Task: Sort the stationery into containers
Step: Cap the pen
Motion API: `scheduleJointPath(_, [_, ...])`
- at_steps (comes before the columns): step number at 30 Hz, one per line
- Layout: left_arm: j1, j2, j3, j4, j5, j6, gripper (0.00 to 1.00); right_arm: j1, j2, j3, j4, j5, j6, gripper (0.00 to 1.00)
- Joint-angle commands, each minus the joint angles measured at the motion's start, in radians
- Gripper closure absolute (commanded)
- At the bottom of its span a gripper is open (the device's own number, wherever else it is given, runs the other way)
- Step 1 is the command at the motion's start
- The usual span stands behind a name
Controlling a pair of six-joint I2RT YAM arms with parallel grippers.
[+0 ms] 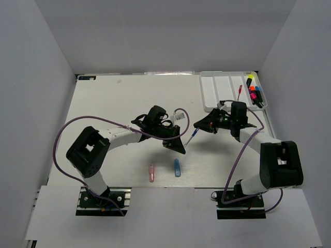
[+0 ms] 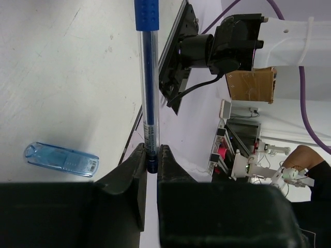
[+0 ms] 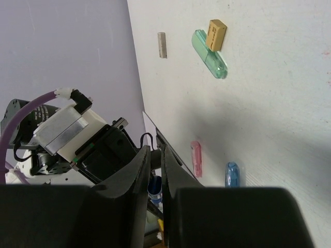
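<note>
A thin blue pen (image 1: 192, 137) hangs above the table between both arms. My left gripper (image 1: 181, 146) is shut on its lower, clear end (image 2: 150, 155); the barrel runs up to a blue grip (image 2: 146, 15). My right gripper (image 1: 200, 125) is shut on the other end, whose blue shows between the fingers (image 3: 155, 185). The white divided tray (image 1: 217, 103) stands at the back right with highlighters (image 1: 254, 93) and a red pen (image 1: 240, 89) in it. A pink capsule (image 1: 151, 173) and a blue capsule (image 1: 177, 168) lie near the front edge.
The right wrist view also shows a green capsule (image 3: 209, 53) with a tan piece (image 3: 216, 34) against it and a small tan bit (image 3: 162, 44) on the table. Grey walls enclose the table on three sides.
</note>
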Motion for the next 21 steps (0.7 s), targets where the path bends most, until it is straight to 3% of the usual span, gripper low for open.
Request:
scheduleJointPath(1, [-0.004,-0.001,0.025,0.028,0.021,-0.009,1.00,0.012,-0.032,0.051,0.003,0.019,-0.058,1.00])
scheduleJointPath(21, [-0.004,0.028,0.108,0.032,-0.040,0.009,1.00,0.101,-0.067,0.037,-0.008,0.038,-0.111,1.00])
